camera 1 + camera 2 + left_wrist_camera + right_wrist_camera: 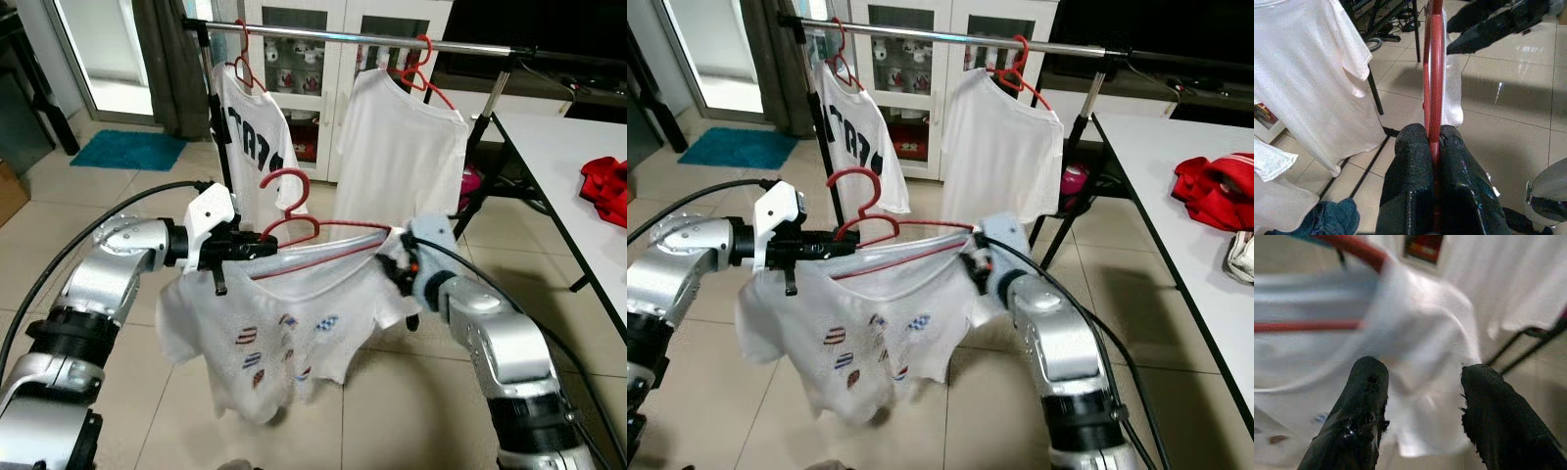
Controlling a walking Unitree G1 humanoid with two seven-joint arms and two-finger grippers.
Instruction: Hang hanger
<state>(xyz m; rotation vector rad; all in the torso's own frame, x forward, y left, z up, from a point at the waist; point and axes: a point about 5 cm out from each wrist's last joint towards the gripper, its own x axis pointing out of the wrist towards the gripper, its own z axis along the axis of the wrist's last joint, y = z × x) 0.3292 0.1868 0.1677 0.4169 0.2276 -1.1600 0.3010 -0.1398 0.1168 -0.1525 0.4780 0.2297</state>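
Red hanger (1434, 73) pinched by left fingers (1410, 181), right fingers (1498, 416) apparently apart

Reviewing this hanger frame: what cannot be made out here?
- Right gripper contact with white shirt: head views, its wrist housing hides the fingers.
- Red hanger right end: covered by shirt.
- Cabinet contents: too small.
- Right wrist view: blurred.

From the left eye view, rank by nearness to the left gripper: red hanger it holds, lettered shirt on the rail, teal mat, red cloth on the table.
1. Red hanger, clamped in the left gripper.
2. Lettered shirt, just behind it.
3. Teal mat, far left floor.
4. Red cloth, far right table.
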